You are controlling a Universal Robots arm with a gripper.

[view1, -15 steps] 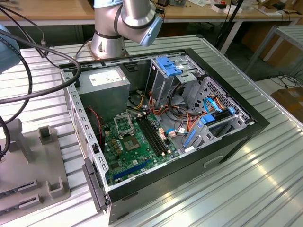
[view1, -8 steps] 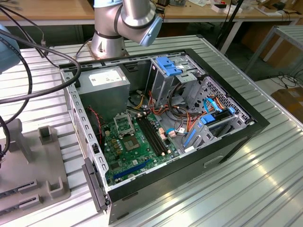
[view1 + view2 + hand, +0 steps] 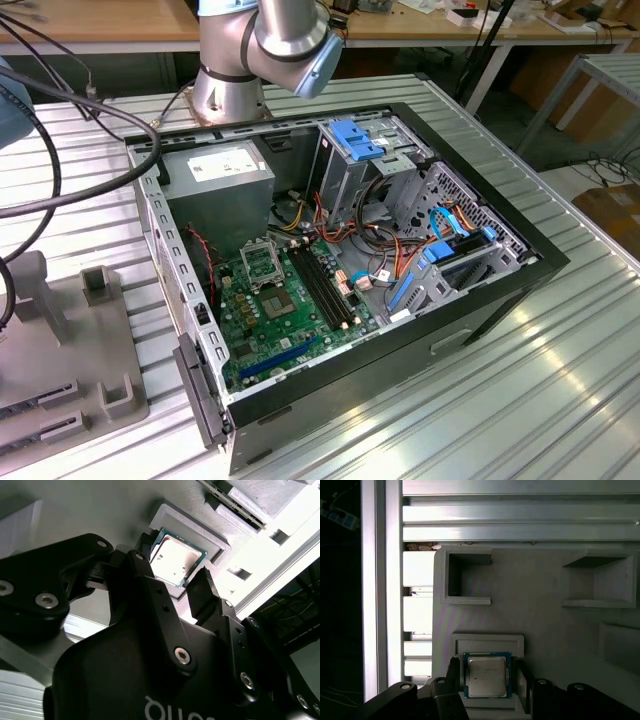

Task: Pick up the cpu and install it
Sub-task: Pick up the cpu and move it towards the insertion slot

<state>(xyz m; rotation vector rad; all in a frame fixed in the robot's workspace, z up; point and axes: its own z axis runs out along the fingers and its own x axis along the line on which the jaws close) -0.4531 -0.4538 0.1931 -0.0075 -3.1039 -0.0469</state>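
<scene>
The cpu (image 3: 487, 676) lay flat in a shallow raised pocket near one edge of the grey tray (image 3: 540, 625), metal face up, not yet lifted. The gripper (image 3: 172, 562) hung directly over that pocket with its fingers (image 3: 202, 587) spread apart, one on each side of the chip.

The relation that mattered was this straddle. In the first wrist view the chip sat centred between the two dark fingers, with a thin strip of the pocket's rim showing on either side, so I judged the fingers to be clear of it rather than clamped. The chip is close to square, so it offered no real long axis. What counted was that its two opposite edges ran parallel to the finger faces, and they looked squared up. The second wrist view agreed: the bright face showed in the gap, with one fingertip beyond each edge. How far down the tips reached against the pocket wall could not be told from either view.

The computer case (image 3: 400, 385) stood open on the exterior view's right of the tray, with the socket (image 3: 262, 266) on the green board inside it — well apart from the pocket.
</scene>
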